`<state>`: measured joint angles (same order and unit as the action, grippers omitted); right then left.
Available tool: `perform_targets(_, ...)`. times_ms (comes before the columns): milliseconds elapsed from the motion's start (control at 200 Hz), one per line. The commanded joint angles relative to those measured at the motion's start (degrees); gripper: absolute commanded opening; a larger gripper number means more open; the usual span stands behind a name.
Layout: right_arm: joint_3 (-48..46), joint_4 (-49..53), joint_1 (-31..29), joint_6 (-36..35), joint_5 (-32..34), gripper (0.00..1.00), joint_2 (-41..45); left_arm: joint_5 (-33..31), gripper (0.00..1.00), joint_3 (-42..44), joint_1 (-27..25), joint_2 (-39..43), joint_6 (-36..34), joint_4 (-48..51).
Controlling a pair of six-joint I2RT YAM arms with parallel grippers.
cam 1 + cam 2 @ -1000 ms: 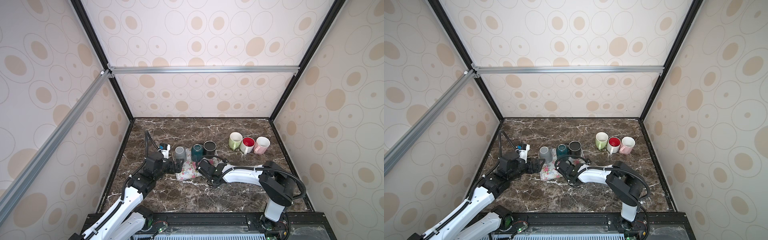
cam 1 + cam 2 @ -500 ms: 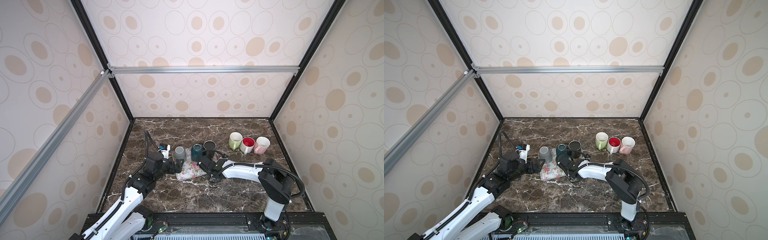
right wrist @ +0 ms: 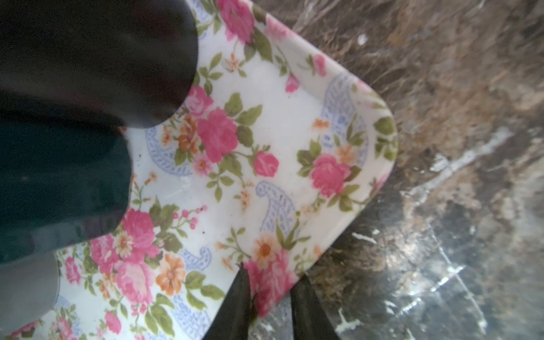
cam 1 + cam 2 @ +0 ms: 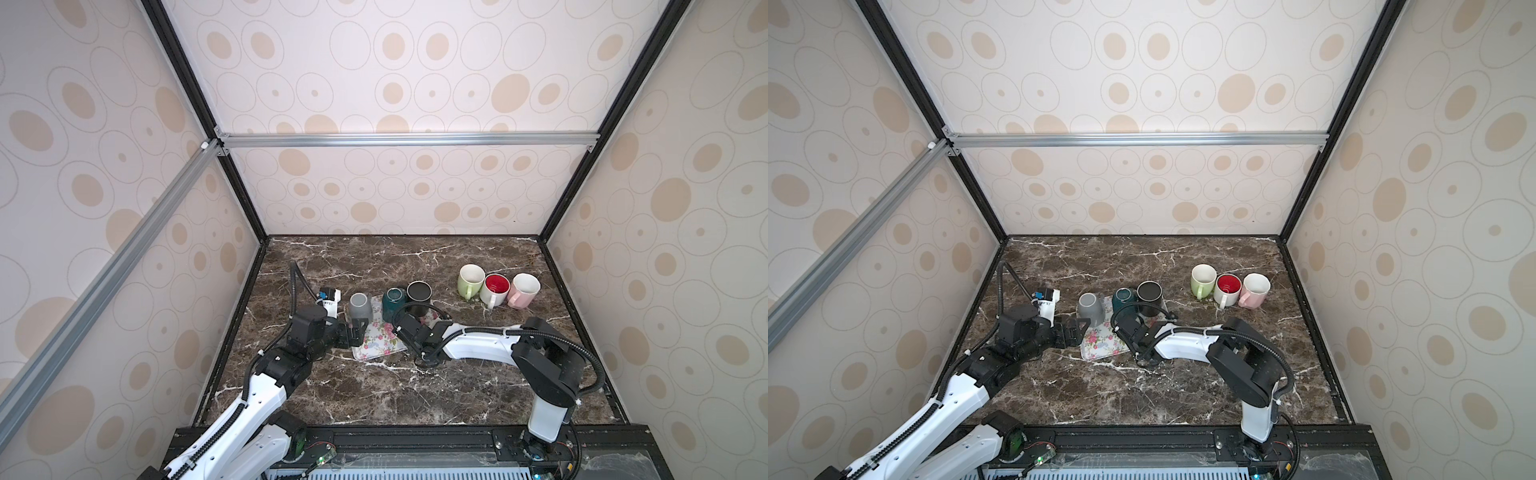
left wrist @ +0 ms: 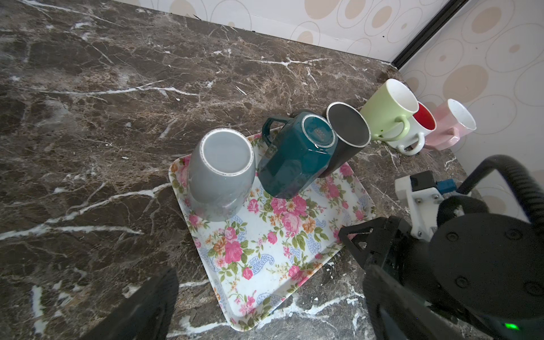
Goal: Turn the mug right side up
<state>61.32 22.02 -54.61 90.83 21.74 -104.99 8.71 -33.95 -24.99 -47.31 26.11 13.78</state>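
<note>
**Inspector A:** Mug's position?

**Inspector B:** Gray mug (image 5: 220, 173) stands inverted on the floral tray (image 3: 368, 164), beside 2 others. Left gripper (image 4: 360, 326) gapes wide just short of it, apparently lined up to grasp.

**Inspector A:** Right gripper (image 3: 273, 273)?

**Inspector B:** Fingers narrow, astride the tray's rim, seemingly to steady it.
</note>
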Motion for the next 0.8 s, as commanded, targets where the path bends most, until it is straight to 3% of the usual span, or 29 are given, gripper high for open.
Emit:
perform_targets(0,0.6,3.1,0.5,-0.4,-1.2,0.24,-3.6,0.1,0.98,-0.1,0.3,0.7,-1.1,-0.5)
perform_targets(220,2.1,5.0,2.9,-6.9,-2.0,0.10,-4.3,-0.2,0.98,-0.3,0.3,0.4,-1.1,-0.6)
perform_targets(460,4.1,7.5,6.1,-14.3,-3.5,0.10,-6.0,-0.1,0.98,-0.6,0.3,-0.5,-1.1,-0.5)
perform_targets(795,13.3,13.4,13.1,-30.8,-4.8,0.08,-12.0,-2.2,0.98,-1.6,0.3,-0.8,-1.7,1.5)
